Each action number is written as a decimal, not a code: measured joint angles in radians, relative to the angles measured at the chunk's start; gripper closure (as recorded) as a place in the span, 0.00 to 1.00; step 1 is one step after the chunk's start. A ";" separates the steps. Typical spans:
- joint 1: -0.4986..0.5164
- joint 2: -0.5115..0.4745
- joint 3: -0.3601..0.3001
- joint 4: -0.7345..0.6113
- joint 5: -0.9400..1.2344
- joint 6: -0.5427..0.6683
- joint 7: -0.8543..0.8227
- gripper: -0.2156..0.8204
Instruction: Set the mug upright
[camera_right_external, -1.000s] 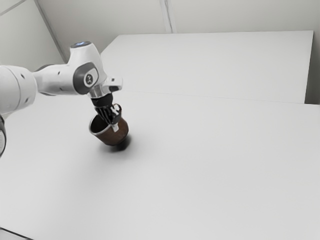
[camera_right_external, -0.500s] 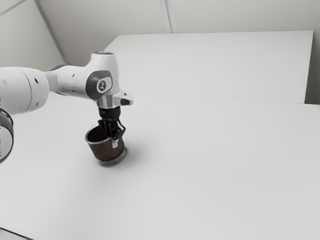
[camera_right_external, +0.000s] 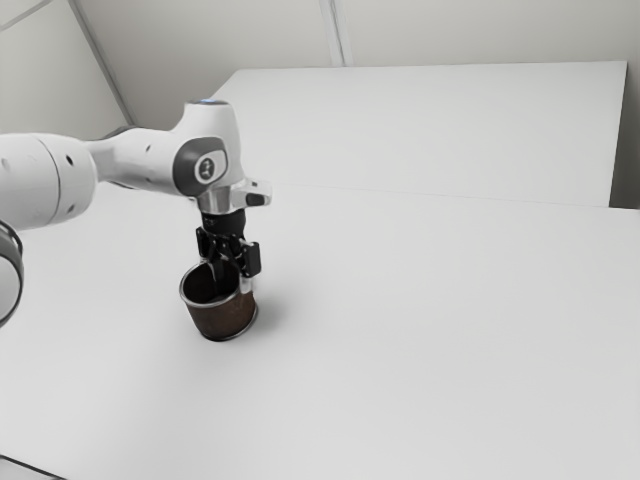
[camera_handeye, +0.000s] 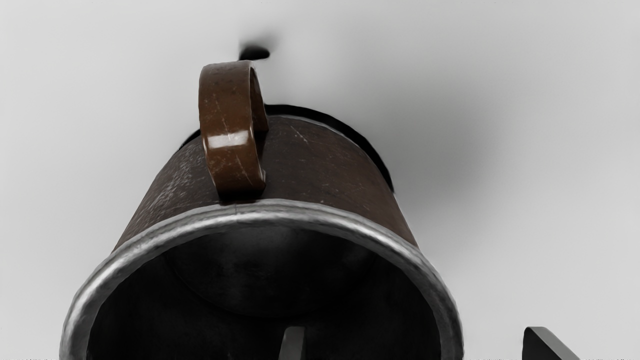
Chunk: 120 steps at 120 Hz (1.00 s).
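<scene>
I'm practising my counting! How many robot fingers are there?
2. One flat, dark finger is inside the round brown mug with a silver rim; the other dark finger is outside it.

Note mug (camera_handeye: 320, 170), cut off at wrist view's edge beside the gripper (camera_right_external: 232, 285); note handle (camera_handeye: 226, 120), hidden in the exterior view.

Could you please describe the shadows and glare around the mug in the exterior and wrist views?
Exterior view: a soft-edged shadow on the table beside the mug, toward the exterior view's right; wrist view: a glare patch on the handle, highlights along the silvery rim, a dark interior.
</scene>
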 joint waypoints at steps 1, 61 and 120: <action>0.000 -0.004 -0.001 0.001 -0.001 0.000 0.000 0.34; 0.003 -0.053 0.025 0.342 -0.107 -0.058 -0.011 0.22; 0.001 -0.059 0.024 0.417 -0.103 -0.157 -0.016 0.21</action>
